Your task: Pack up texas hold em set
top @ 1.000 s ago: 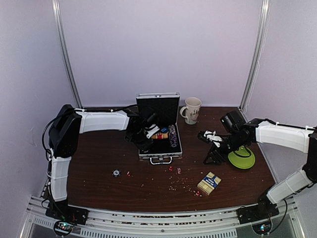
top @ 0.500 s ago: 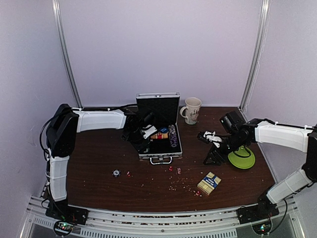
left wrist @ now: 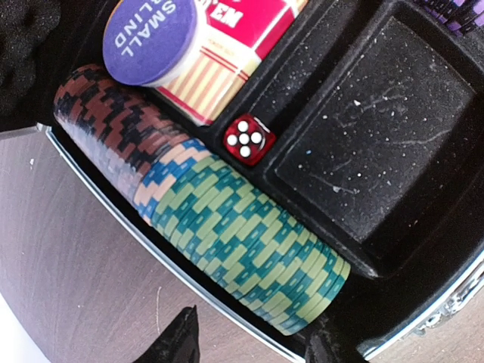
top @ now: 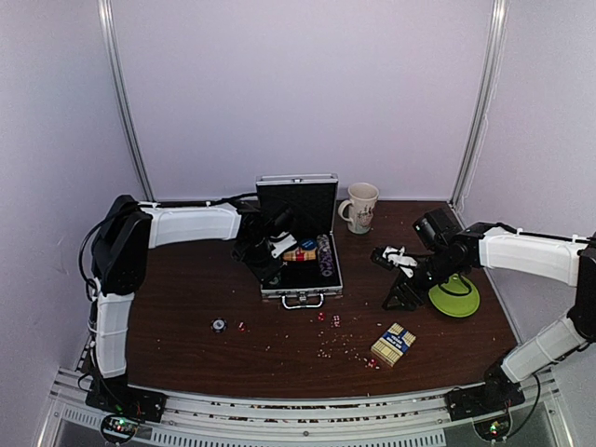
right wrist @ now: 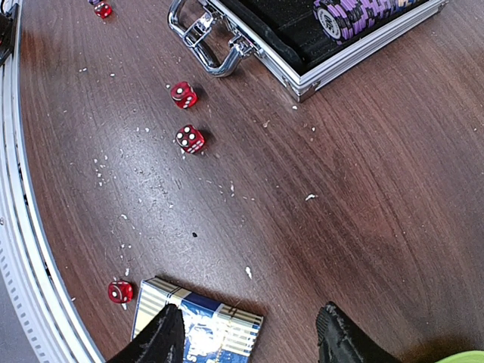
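Silver case (left wrist: pixel 378 128) w/ chips (left wrist: pixel 242 242), red die (left wrist: pixel 247 138), card pack (left wrist: pixel 242 38); L gripper (left wrist: pixel 255 340), R gripper (right wrist: pixel 249 325) released.

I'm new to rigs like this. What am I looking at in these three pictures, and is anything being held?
Two robot arms are bolted at the near edge of a table. The wide picture looks down from above and behind them; the other two come from a camera on each wrist. An open silver case sits mid-table, holding rows of poker chips and one red die. Loose dice, a blue-and-tan card box, a mug and a green plate lie around it. The left end effector hovers open over the case's chips; the right end effector hangs open near the card box. Neither holds anything.
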Robot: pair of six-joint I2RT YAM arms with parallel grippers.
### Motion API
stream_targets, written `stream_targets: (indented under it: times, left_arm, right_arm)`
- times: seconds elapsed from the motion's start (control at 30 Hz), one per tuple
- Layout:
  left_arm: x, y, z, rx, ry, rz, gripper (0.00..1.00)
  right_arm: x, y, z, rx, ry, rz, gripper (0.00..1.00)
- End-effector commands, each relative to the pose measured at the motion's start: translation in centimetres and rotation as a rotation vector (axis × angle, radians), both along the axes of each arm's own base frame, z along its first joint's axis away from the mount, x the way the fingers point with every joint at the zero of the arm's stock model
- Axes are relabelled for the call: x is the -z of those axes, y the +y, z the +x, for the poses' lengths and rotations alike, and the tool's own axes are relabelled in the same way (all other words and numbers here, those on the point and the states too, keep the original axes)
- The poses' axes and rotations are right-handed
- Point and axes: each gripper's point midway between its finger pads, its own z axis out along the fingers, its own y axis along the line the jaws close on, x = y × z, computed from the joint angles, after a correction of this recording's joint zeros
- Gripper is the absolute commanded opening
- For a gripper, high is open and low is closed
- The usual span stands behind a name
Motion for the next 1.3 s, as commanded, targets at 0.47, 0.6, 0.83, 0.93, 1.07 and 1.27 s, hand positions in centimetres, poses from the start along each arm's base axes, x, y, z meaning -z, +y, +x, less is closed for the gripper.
stream_targets:
  times: [0.47, 0.6, 0.83, 0.93, 1.07, 1.27]
  left_arm:
    - [-2.1, 2.6, -5.2, -0.037, 0.1, -0.066, 0.49]
    - [-4.4, 4.4, -7.6, -0.105, 0.109, -0.12, 0.49]
    - [-3.7, 7.6, -13.8, -0.224, 0.288, -0.142, 0.5]
    - [-2.7, 8.7, -15.5, -0.252, 0.347, -0.126, 0.52]
    - [-1.0, 9.2, -16.3, -0.272, 0.395, -0.09, 0.53]
    - [0.6, 9.3, -15.2, -0.293, 0.394, -0.067, 0.53]
  right_arm:
    - [-0.3, 0.3, 0.1, -0.025, 0.015, 0.01, 0.6]
    - [-0.4, 0.4, 0.2, -0.027, 0.011, 0.012, 0.6]
    - [-0.4, 0.5, 0.1, -0.037, 0.02, 0.016, 0.6]
    - [-0.5, 0.6, 0.1, -0.039, 0.018, 0.018, 0.6]
    - [-0.6, 0.5, 0.0, -0.042, 0.018, 0.017, 0.6]
    - [-0.6, 0.4, -0.1, -0.041, 0.014, 0.013, 0.6]
